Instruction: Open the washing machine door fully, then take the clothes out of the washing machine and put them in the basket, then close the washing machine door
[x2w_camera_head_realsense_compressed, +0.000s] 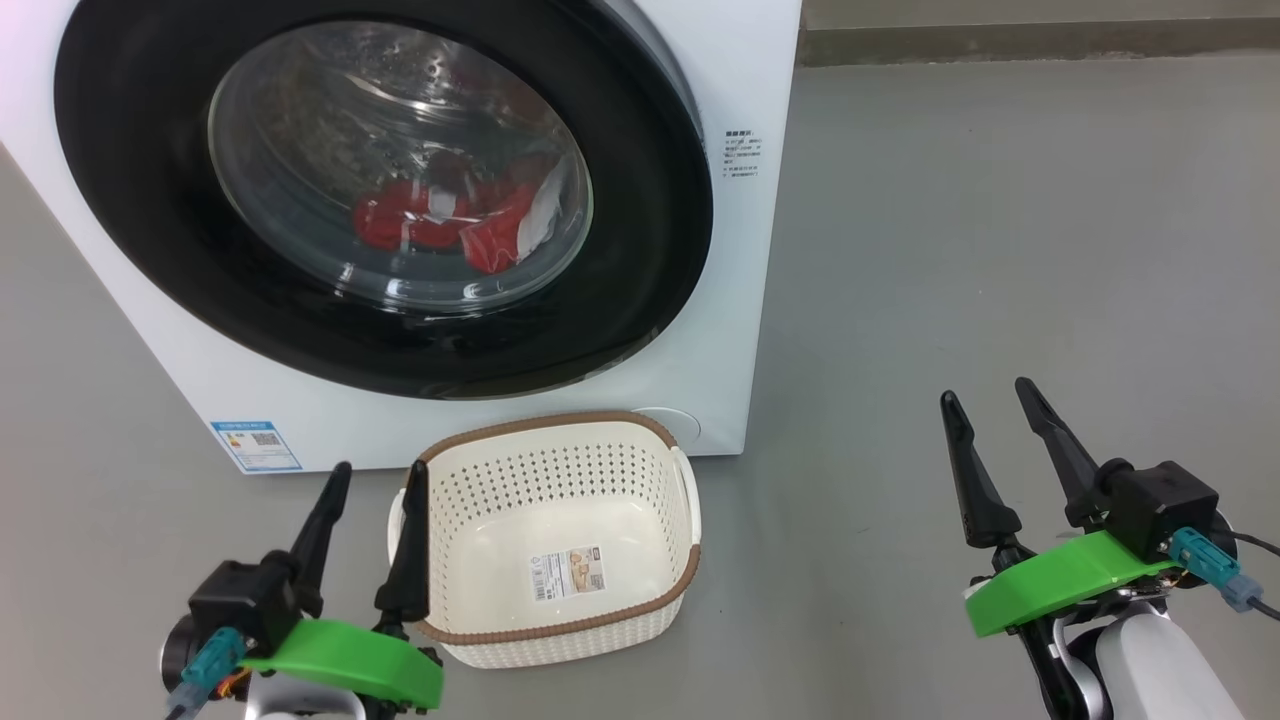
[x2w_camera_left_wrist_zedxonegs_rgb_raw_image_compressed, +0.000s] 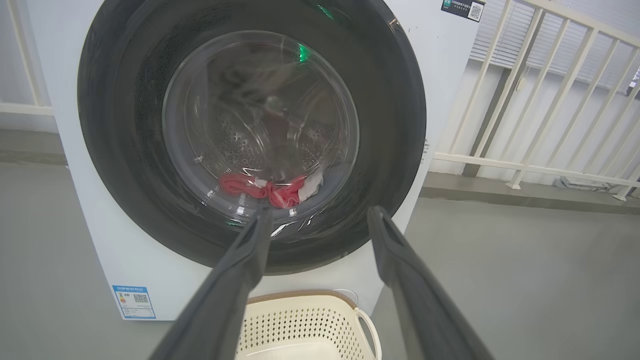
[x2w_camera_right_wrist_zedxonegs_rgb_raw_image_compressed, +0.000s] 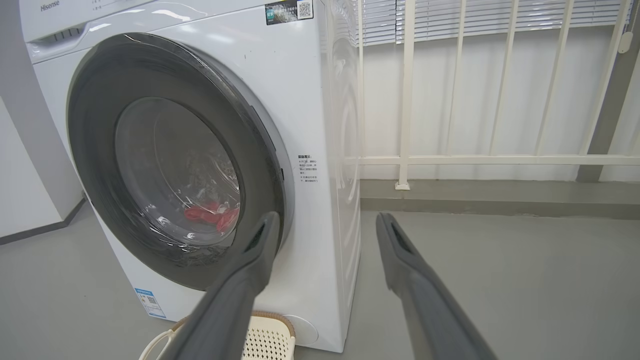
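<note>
Left gripper (x2w_camera_head_realsense_compressed: 380, 468) and right gripper (x2w_camera_head_realsense_compressed: 985, 392) both have fingers spread, holding nothing. Basket (x2w_camera_head_realsense_compressed: 560, 480) sits at 6 o'clock under the shut washing machine door (x2w_camera_head_realsense_compressed: 150, 230), clothes (x2w_camera_head_realsense_compressed: 440, 225) behind its glass. Grey floor (x2w_camera_head_realsense_compressed: 1000, 250) stretches off at 3 o'clock.

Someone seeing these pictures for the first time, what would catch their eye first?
The glossy black washing machine door dominates the head view's upper left, red clothes showing through its glass. Below it on the grey floor sits the empty cream basket, the open left gripper beside it and the open right gripper off to the right.
</note>
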